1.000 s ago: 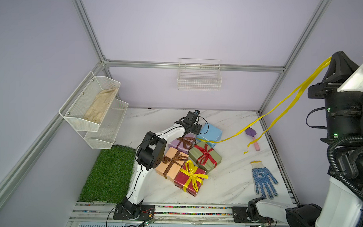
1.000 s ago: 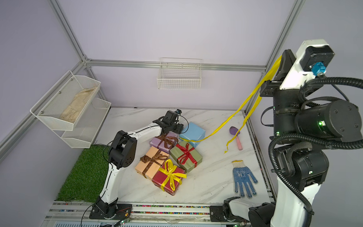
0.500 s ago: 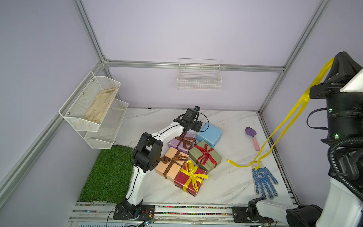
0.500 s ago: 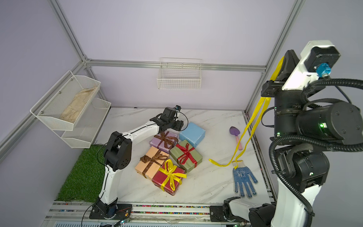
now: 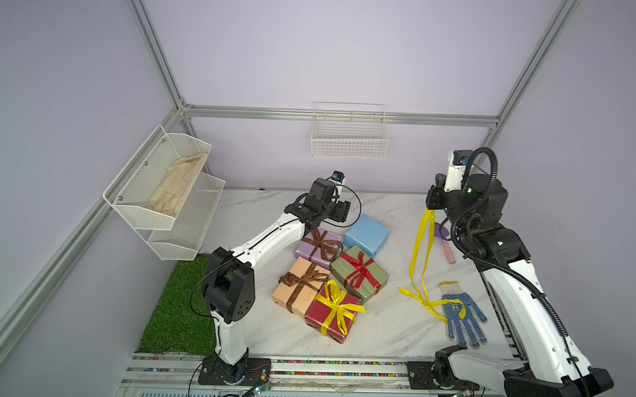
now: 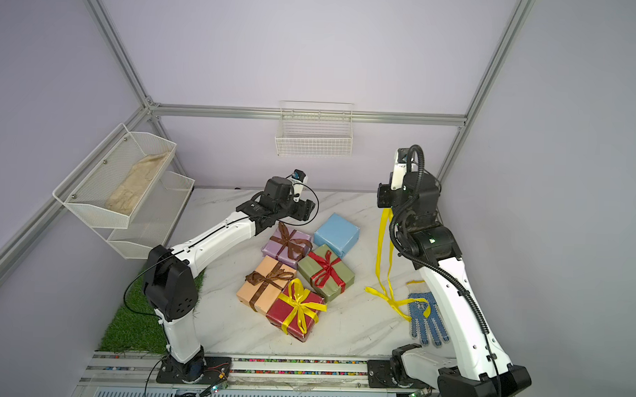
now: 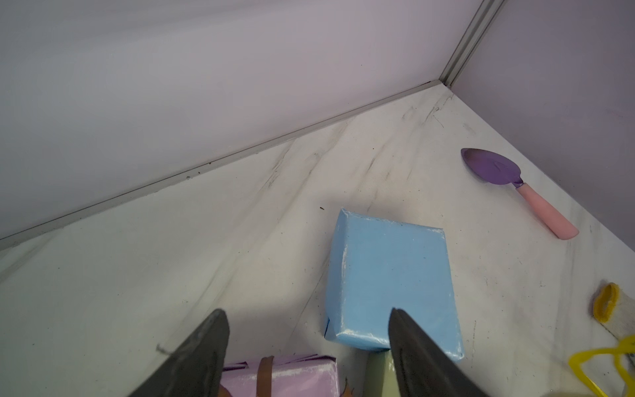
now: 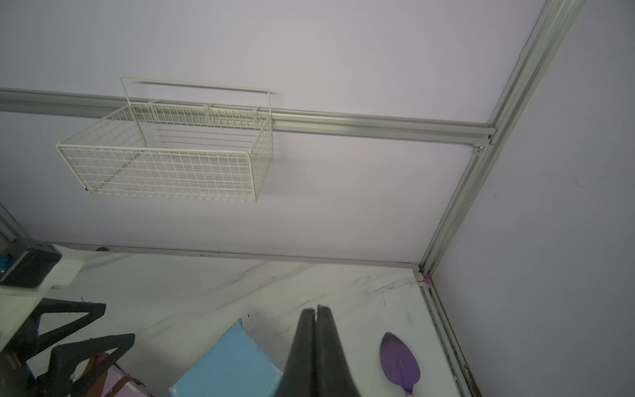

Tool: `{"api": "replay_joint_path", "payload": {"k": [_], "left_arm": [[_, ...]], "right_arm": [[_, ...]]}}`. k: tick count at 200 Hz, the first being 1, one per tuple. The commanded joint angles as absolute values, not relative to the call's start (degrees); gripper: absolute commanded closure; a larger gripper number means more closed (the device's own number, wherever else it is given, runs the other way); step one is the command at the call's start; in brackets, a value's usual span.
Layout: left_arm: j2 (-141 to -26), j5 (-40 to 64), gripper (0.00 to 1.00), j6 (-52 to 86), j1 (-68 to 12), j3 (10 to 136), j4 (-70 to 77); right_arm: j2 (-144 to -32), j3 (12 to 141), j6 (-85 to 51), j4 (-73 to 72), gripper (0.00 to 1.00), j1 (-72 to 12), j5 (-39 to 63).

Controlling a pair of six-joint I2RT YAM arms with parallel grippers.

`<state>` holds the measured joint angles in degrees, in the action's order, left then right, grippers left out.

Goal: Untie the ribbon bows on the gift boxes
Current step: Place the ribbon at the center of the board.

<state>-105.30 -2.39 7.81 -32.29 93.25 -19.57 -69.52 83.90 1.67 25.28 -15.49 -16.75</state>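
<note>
Five gift boxes sit clustered mid-table. The lilac box (image 5: 304, 248) and peach box (image 5: 282, 292) carry brown bows, the olive box (image 5: 374, 270) a red bow, and the dark red box (image 5: 318, 314) a yellow bow. The light blue box (image 5: 366, 235) is bare. My left gripper (image 5: 339, 211) (image 7: 309, 311) hovers open over the lilac box's far edge, beside the blue box (image 7: 391, 275). My right gripper (image 5: 431, 203) (image 8: 316, 307) is shut on a loose yellow ribbon (image 5: 414, 253). The ribbon hangs down, and its end lies on the table and across the glove.
A blue-dotted glove (image 5: 463, 321) lies at the front right. A purple trowel with a pink handle (image 7: 494, 168) lies near the right wall. A wire basket (image 5: 349, 138) hangs on the back wall and a two-tier basket (image 5: 164, 186) on the left wall. A grass mat (image 5: 181, 311) lies front left.
The yellow ribbon came free of the blue box. My right arm dropped from high up, so the ribbon now hangs slack onto the table and glove. The left gripper rose.
</note>
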Motion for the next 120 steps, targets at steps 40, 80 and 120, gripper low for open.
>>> {"api": "replay_joint_path", "payload": {"k": [40,80,120], "left_arm": [[-99.7,-1.6,0.27,11.3,-32.4,82.1,-18.5],[-95.5,-1.5,0.26,11.9,-33.0,76.6,-16.8],[-93.2,-2.3,0.26,11.9,-33.7,74.1,-16.5]], "right_arm": [[-79.0,80.8,-4.3,22.1,1.0,-12.1,-13.1],[-86.1,82.0,-7.6,21.1,1.0,-6.1,-8.8],[-94.6,87.9,-9.2,21.4,1.0,-2.6,-7.4]]}}
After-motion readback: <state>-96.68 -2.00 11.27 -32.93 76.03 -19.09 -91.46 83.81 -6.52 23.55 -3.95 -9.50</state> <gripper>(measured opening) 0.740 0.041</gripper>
